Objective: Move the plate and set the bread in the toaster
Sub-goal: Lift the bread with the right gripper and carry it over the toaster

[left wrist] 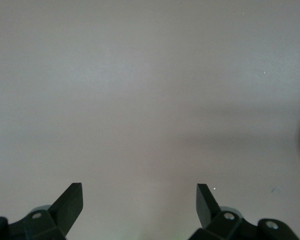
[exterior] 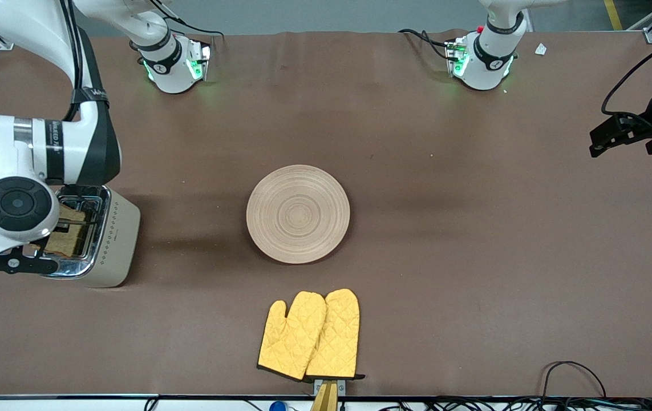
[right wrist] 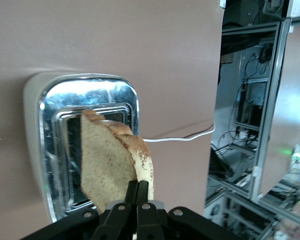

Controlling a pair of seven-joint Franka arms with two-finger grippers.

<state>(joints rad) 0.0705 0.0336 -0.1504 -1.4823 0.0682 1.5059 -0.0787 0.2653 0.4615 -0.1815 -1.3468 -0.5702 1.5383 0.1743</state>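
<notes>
Right wrist view alone shows end effector point(right wrist: 138, 192) pinching bread point(right wrist: 107, 167).

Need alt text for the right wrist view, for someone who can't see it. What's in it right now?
The right pincer, shut on a brown bread slice held on edge, hangs over the toaster and its chrome top. A white cord runs from the toaster across the brown table.

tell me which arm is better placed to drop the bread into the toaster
The right. Its gripper is shut on the bread, held on edge directly over the toaster and its slots. The left gripper waits open over bare table at the left arm's end, holding nothing.
</notes>
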